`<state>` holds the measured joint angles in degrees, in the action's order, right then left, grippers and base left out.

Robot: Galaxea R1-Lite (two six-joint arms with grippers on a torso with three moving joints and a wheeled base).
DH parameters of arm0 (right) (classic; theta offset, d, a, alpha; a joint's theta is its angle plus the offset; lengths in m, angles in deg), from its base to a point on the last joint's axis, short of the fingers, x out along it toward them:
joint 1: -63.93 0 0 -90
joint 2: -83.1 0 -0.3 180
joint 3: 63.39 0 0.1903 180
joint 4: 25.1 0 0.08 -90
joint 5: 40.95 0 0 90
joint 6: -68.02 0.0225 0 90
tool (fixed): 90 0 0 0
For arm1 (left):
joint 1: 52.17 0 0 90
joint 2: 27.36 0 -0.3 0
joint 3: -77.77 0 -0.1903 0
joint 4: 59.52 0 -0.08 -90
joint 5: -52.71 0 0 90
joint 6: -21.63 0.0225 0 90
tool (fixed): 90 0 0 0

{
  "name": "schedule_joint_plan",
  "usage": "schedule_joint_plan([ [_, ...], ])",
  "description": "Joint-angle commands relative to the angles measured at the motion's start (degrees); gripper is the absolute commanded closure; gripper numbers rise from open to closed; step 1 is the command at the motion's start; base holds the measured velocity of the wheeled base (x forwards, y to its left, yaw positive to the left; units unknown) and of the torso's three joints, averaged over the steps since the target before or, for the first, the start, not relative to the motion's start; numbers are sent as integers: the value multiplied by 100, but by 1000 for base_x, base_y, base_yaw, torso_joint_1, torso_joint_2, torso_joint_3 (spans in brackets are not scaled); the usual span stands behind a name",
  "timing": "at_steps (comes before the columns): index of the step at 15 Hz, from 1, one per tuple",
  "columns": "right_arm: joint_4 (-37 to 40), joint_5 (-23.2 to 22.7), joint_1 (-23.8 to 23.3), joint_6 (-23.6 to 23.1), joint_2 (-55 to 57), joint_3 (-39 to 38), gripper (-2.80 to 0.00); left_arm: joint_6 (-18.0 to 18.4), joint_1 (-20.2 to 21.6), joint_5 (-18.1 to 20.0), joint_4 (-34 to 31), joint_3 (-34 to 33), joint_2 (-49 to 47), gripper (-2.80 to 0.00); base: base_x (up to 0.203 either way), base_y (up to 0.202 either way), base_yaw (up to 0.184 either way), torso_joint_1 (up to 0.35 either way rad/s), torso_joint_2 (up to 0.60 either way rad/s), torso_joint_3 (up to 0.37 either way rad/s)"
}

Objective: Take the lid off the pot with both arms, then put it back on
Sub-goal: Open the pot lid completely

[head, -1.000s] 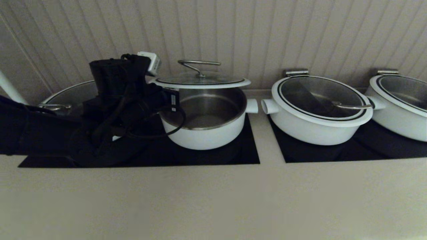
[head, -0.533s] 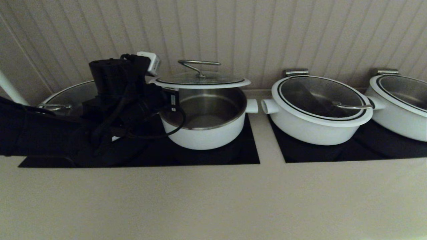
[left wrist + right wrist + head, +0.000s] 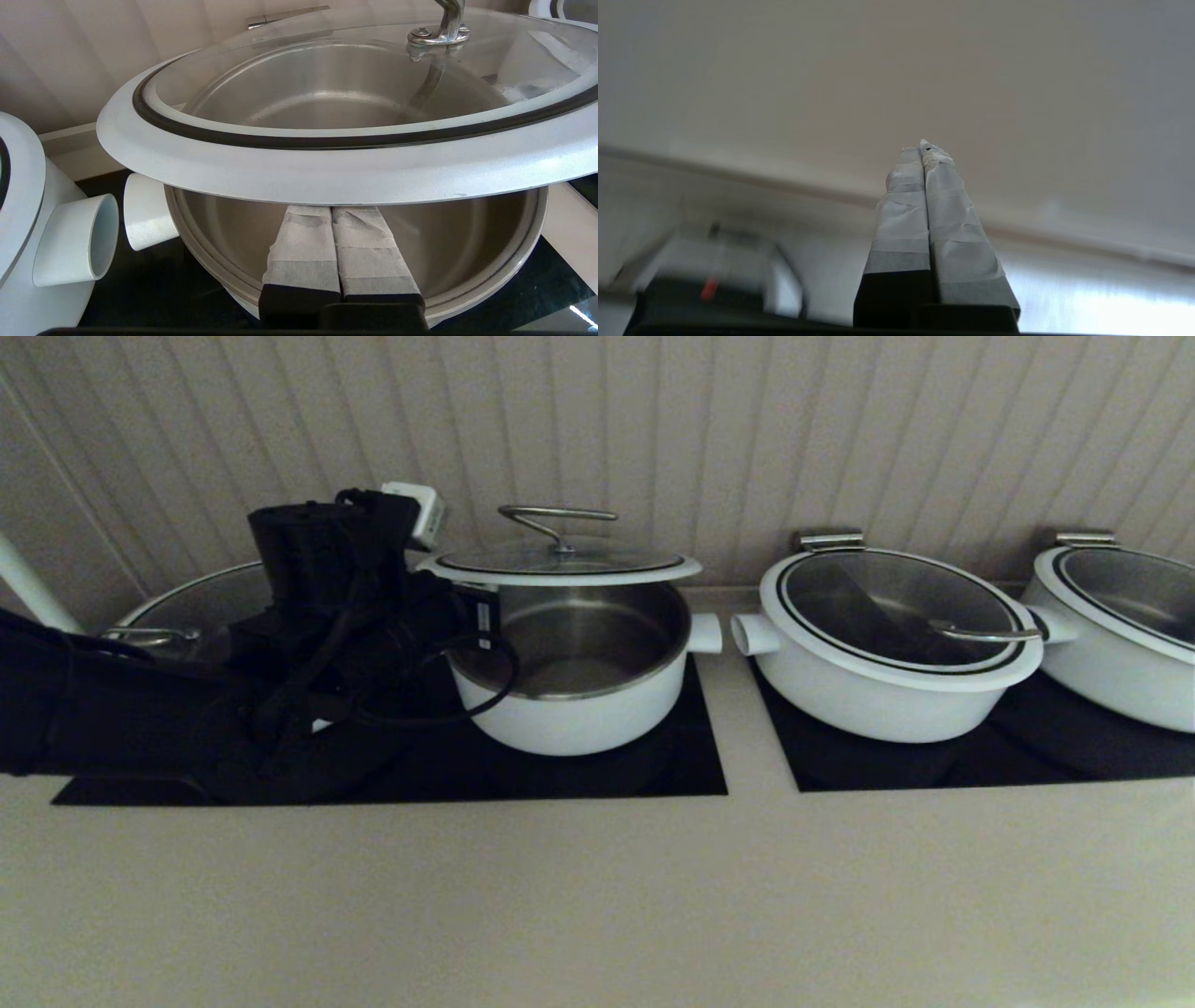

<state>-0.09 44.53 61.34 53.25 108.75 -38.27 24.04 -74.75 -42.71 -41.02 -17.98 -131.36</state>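
The lid [image 3: 560,560], glass with a white ring and an arched steel handle [image 3: 557,513], hangs roughly level above the open white pot [image 3: 579,709] on the left black hob. My left gripper [image 3: 332,210] is shut, and its taped fingers reach under the lid's [image 3: 327,172] near rim from the left, with the rim resting on top of them over the pot's steel inside [image 3: 467,242]. In the head view the left arm [image 3: 327,616] hides those fingers. My right gripper [image 3: 923,145] is shut and empty, away from the pots against a plain pale surface, and is out of the head view.
A wider lidded white pot [image 3: 887,644] stands on the right hob [image 3: 934,765], with another [image 3: 1120,625] at the far right. A third wide pot [image 3: 187,607] sits behind my left arm, close to the pot's side handle [image 3: 145,210]. A ribbed wall is right behind.
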Motion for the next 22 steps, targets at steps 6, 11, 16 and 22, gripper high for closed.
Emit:
schedule_joint_plan([
  [6,-126,3,204,6,-2564,-56,0,-4,-1,-2,25,30,2,0,0,0,0,0,0,0],
  [11,-129,3,206,9,-2557,-61,0,5,-1,-2,33,12,90,0,0,0,0,0,0,0],
  [16,-129,3,206,9,-2560,-61,0,-13,-1,-2,41,52,90,0,0,0,0,0,0,0],
  [22,-244,12,206,9,-2565,-88,0,-26,-1,-7,41,381,16,0,0,0,0,0,0,0],
])
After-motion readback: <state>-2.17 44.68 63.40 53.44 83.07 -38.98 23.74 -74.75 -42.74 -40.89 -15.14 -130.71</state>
